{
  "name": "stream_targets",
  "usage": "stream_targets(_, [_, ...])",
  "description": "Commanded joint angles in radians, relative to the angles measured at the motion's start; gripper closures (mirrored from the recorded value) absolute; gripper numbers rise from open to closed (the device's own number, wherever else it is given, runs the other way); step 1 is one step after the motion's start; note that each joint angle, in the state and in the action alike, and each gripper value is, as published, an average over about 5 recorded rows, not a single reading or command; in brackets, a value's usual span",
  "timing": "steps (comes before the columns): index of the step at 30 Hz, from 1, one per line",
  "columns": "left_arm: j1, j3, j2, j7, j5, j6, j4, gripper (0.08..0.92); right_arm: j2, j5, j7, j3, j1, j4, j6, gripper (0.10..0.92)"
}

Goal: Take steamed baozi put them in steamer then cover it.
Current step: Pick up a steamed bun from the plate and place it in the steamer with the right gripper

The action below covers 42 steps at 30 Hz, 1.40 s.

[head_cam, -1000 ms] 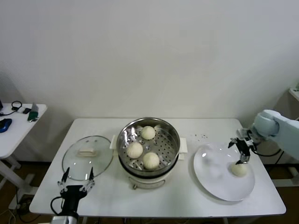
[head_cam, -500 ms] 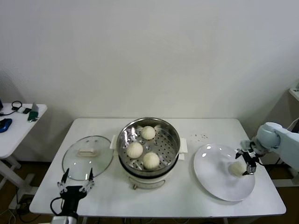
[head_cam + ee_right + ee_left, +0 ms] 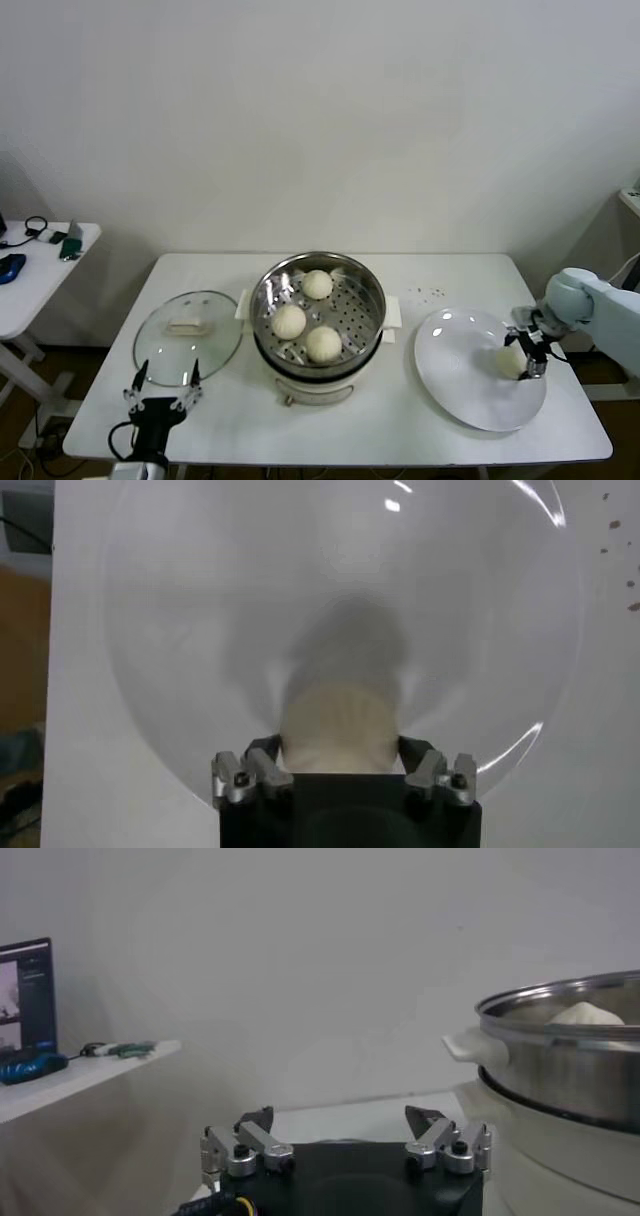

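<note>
No writing can be read. The steamer (image 3: 317, 315), holding three buns, is seen well left of the right gripper (image 3: 530, 352), the cover (image 3: 188, 336) beyond it. The white plate (image 3: 455, 370) lies beneath that gripper, whose parted fingers flank the last baozi (image 3: 338, 727). The left gripper (image 3: 162, 388) is parked open.

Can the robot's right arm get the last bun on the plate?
Probably yes. The right gripper is already down at the bun on the white plate, with a finger on each side of it. Nothing else sits on the plate to block it.
</note>
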Motion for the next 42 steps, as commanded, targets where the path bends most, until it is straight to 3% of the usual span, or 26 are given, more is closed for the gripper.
stream_targets(1, [0.001,-0.002,0.000,0.000,0.001,-0.001,-0.001,0.177,0.004,0.014,0.001,0.006,-0.005,-0.008,-0.004,0.273])
stream_targets(10, [0.003,0.005,-0.007,0.001,0.000,-0.007,-0.002,0.177,0.041,0.255,0.033,-0.228,0.290,0.005,-0.082,0.296])
stream_targets(18, [0.004,0.026,-0.015,0.004,-0.004,-0.012,-0.024,0.177,0.230,0.570,0.063,-0.533,0.684,0.002,-0.147,0.296])
stream_targets(29, [-0.008,0.043,-0.003,0.009,-0.026,-0.017,-0.038,0.177,0.473,0.906,0.137,-0.733,0.907,0.105,-0.232,0.296])
stream_targets(42, [0.000,0.042,0.018,0.013,-0.037,-0.022,-0.048,0.177,0.647,1.023,0.205,-0.768,0.894,0.177,-0.288,0.296])
